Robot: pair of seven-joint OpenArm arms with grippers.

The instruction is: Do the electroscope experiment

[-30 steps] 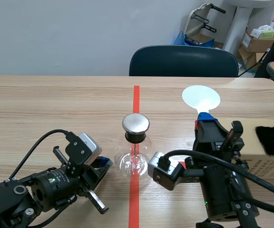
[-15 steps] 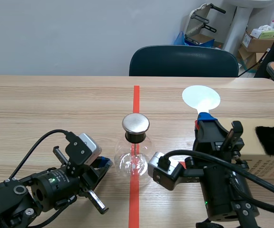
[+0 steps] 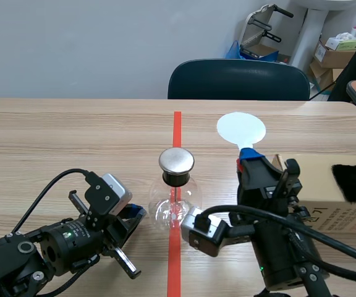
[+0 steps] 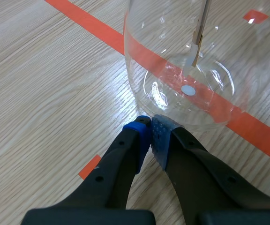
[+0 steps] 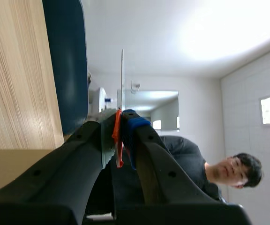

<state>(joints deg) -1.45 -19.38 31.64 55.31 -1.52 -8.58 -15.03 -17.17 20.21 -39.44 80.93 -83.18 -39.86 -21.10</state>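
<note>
I see the electroscope (image 3: 176, 198) standing on the bench (image 3: 54, 136), midway between its side edges, on the red tape line (image 3: 177, 127). My left end effector (image 4: 150, 136) is clenched on nothing, tips at its glass base. My right end effector (image 3: 250, 162) grasps the white disc paddle (image 3: 241, 129), raised just right of it.
</note>
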